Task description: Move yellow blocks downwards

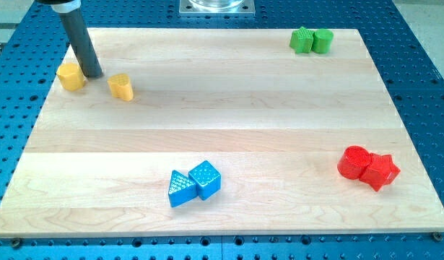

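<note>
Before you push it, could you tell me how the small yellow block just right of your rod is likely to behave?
The small yellow block looks rigid with flat faces, so it should probably slide, not roll, on the smooth wooden board. My tip sits off its left side, so a push may spin it.

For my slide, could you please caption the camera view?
My tip rests between two yellow blocks near the wooden board's top-left corner.
</note>
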### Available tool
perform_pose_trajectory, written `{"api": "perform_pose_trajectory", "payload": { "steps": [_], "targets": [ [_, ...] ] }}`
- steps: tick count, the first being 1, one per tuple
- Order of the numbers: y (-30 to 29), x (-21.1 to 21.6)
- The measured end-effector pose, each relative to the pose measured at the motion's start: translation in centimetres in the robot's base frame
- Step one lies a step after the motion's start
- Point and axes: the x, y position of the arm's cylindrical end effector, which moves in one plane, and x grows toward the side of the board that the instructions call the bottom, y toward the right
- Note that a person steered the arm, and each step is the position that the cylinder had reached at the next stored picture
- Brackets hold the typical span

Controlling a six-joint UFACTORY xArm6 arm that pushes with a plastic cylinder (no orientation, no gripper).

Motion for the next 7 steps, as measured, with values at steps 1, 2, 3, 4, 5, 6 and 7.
{"api": "perform_pose_trajectory", "payload": {
  "steps": [1,2,3,4,5,6,7],
  "targets": [
    [1.8,-1.8],
    [-3.2,-3.4],
    [-7.5,-0.3],
    [-4.6,3.3],
    [-2.0,3.1],
    [-3.1,1.4],
    [1.3,-0.5]
  ]
}}
